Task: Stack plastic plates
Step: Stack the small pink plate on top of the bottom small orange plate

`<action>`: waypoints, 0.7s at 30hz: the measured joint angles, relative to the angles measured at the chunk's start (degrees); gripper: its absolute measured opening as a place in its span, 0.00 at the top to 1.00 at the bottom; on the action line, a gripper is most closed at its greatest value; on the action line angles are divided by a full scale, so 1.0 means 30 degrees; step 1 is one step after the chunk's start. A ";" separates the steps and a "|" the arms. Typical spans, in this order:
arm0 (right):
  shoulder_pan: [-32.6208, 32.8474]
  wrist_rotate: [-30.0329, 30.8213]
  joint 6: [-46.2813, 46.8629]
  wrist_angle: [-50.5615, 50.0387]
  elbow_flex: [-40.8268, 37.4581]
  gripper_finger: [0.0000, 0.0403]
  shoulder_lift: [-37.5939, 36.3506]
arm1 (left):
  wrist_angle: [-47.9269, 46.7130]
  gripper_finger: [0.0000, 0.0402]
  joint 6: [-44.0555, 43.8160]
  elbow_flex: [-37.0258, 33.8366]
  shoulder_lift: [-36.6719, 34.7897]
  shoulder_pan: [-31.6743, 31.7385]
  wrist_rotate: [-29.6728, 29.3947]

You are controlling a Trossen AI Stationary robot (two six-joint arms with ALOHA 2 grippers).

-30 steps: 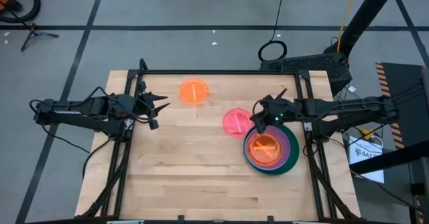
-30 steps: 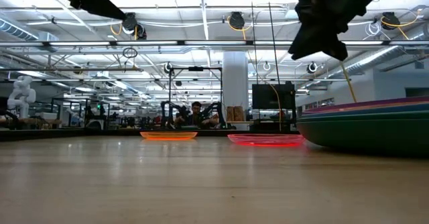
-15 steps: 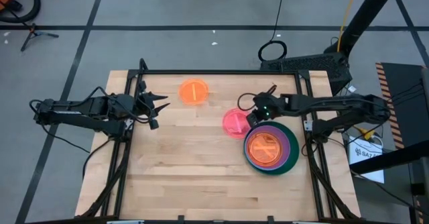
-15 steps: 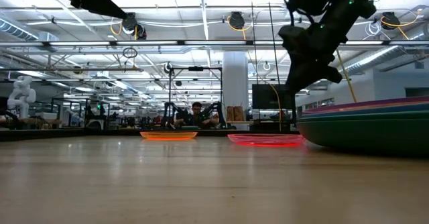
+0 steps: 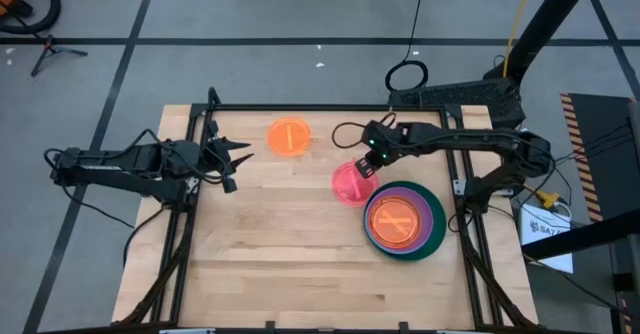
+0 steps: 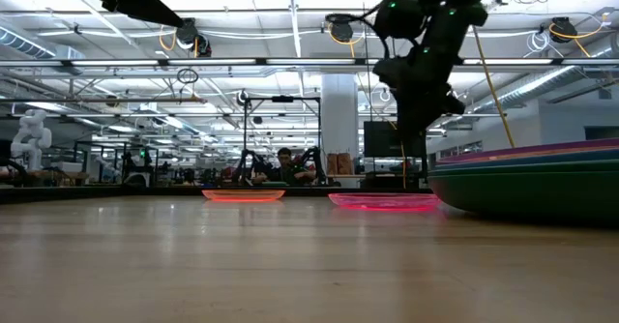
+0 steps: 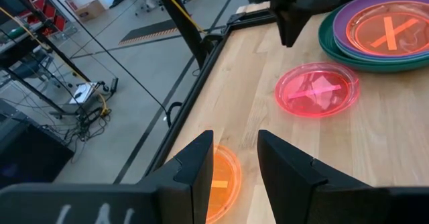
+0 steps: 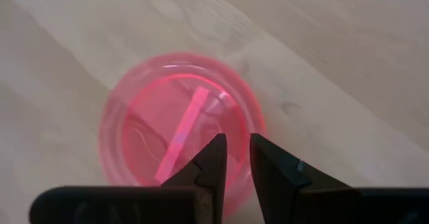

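A small pink plate [image 5: 350,184] lies flat on the wooden table, alone; it also shows in the right wrist view [image 8: 161,110]. My right gripper [image 5: 366,164] hangs above its far rim, fingers pointing down with a narrow gap between them [image 8: 238,143], touching nothing. A small orange plate [image 5: 289,136] lies flat at the far middle. A stack [image 5: 430,236] of dark green, blue and purple plates with an orange plate on top [image 5: 393,219] sits at the right. My left gripper [image 5: 238,159] is open and empty at the left.
The table's dark frame rails [image 5: 330,109] run along the far and side edges. Bare wood [image 5: 280,254] fills the near half. In the low view a person [image 6: 282,163] sits far behind the table.
My right gripper has moved from over the far edge of the stack toward the table's left and a little toward its far edge, and now hangs over the pink plate's far rim. The plates have not moved.
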 joint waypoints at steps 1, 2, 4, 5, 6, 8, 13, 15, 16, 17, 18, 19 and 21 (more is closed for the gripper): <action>-0.0147 0.0000 -0.0016 -0.0344 0.0285 0.85 0.0380 | 0.0000 0.69 -0.0013 0.0000 0.0000 0.0006 0.0000; -0.0284 -0.0001 -0.0018 -0.0600 0.0584 0.85 0.0778 | 0.0000 0.69 -0.0022 0.0000 -0.0004 0.0006 0.0000; -0.0536 0.0000 -0.0017 -0.0892 0.1098 0.85 0.1530 | 0.0000 0.69 -0.0029 0.0000 0.0000 0.0000 0.0000; -0.0648 -0.0007 0.0004 -0.1024 0.1308 0.85 0.1894 | -0.0005 0.69 -0.0058 0.0000 -0.0004 0.0007 0.0000; -0.0763 -0.0007 0.0119 -0.1155 0.1522 0.85 0.2269 | -0.0007 0.69 -0.0073 0.0000 -0.0007 0.0002 0.0000; -0.0979 -0.0028 0.0164 -0.1547 0.1886 0.85 0.2993 | -0.0015 0.69 -0.0073 0.0000 0.0000 0.0000 0.0000; -0.1292 -0.0117 -0.0915 -0.2965 0.2733 0.81 0.4431 | -0.0040 0.69 -0.0087 0.0000 -0.0003 0.0003 0.0000; -0.1292 -0.0117 -0.1394 -0.3023 0.2963 0.77 0.4861 | -0.0066 0.69 -0.0095 0.0000 -0.0001 0.0007 0.0000; -0.1288 -0.0109 -0.1690 -0.2995 0.3075 0.75 0.5052 | -0.0066 0.69 -0.0097 0.0000 0.0000 0.0003 0.0000; -0.1285 -0.0117 -0.1915 -0.2945 0.3177 0.73 0.5260 | -0.0066 0.69 -0.0102 0.0000 -0.0003 0.0007 0.0000; -0.1285 -0.0139 -0.2104 -0.2954 0.3255 0.71 0.5444 | -0.0066 0.69 -0.0102 0.0000 -0.0003 0.0000 0.0000; -0.1285 -0.0198 -0.2346 -0.2965 0.3289 0.68 0.5638 | -0.0067 0.69 -0.0109 0.0000 0.0000 0.0000 0.0000; -0.1285 -0.0559 -0.2855 -0.2962 0.3286 0.65 0.6034 | -0.0073 0.69 -0.0117 0.0000 -0.0007 0.0000 0.0000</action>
